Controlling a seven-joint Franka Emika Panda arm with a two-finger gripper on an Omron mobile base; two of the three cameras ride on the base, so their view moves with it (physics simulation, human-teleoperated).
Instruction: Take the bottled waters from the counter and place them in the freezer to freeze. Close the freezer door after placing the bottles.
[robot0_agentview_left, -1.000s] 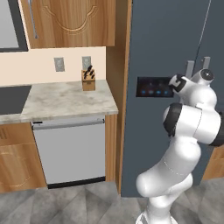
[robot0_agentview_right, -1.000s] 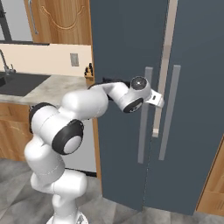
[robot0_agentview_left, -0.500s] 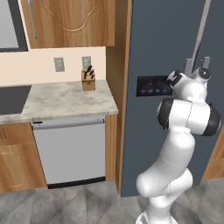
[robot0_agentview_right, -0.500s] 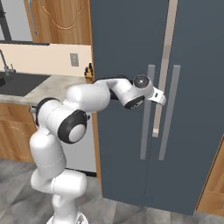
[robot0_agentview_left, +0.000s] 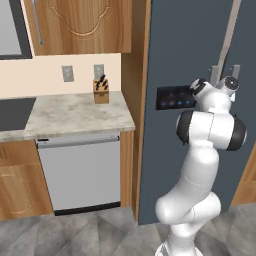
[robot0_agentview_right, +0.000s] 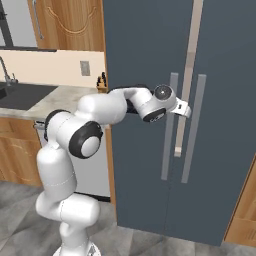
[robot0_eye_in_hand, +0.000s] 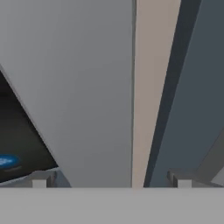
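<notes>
In the right base view's centre the claw stands open, holding nothing, right at the freezer door and its upright handle, whose long axis runs top to bottom.

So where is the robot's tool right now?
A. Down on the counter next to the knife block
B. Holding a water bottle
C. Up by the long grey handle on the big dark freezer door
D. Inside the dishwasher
C: in the right base view the tool sits open at the left handle of the freezer door, far from the knife block on the counter, with nothing in it.
</notes>
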